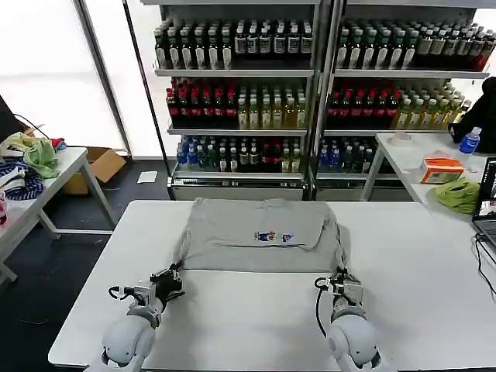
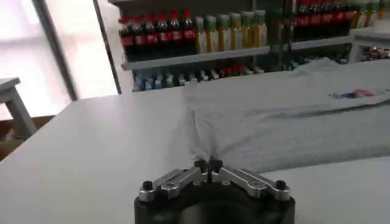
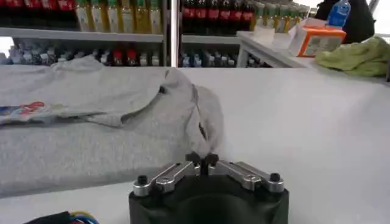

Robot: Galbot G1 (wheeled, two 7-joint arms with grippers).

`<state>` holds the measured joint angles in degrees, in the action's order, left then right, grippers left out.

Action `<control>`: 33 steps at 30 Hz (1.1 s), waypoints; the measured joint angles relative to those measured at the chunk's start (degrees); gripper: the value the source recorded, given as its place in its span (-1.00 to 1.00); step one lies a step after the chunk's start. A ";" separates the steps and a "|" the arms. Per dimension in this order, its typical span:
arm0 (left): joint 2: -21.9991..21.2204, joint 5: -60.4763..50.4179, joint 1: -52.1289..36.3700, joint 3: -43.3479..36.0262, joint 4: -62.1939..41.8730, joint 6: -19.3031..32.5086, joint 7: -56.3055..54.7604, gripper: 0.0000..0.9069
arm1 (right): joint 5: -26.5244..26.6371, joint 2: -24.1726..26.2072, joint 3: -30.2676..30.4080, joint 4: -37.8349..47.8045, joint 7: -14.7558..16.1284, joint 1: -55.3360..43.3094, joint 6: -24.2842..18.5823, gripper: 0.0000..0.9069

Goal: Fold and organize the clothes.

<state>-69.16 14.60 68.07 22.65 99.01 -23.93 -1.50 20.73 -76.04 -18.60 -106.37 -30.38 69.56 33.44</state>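
A light grey T-shirt point(image 1: 260, 232) with a small colourful chest print point(image 1: 272, 236) lies flat on the white table point(image 1: 248, 318), its collar toward the far edge. My left gripper point(image 1: 172, 273) sits at the shirt's near left corner, where a sleeve stretches down to it. In the left wrist view that gripper point(image 2: 208, 164) is shut, with a pulled point of the T-shirt point(image 2: 286, 122) running into its tips. My right gripper point(image 1: 342, 277) is at the near right corner. In the right wrist view it point(image 3: 202, 159) is shut on a bunched fold of the T-shirt point(image 3: 91, 122).
Bottle shelves point(image 1: 310, 85) stand behind the table. A side table on the left holds a green cloth point(image 1: 40, 157) and patterned fabric point(image 1: 22, 186). On the right table are another green cloth point(image 1: 459, 194), an orange box point(image 1: 440, 169) and a laptop point(image 1: 488, 205).
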 measured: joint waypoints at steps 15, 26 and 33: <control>2.34 0.47 10.98 4.43 13.67 0.12 -1.58 -1.00 | -1.39 0.82 -0.44 -16.18 -2.61 13.08 -0.38 -1.00; 2.01 0.14 21.60 6.97 23.09 0.58 -2.55 -1.00 | -4.36 0.41 -0.05 -23.33 -3.64 24.90 -2.46 -1.00; 1.20 -1.07 28.33 7.45 26.01 1.43 -2.74 -1.00 | -5.77 1.18 -0.16 -24.67 -4.12 29.49 -3.49 -1.00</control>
<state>-67.96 13.53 96.40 30.10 125.02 -22.50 -4.24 14.96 -74.86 -18.76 -131.04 -34.50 99.05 29.95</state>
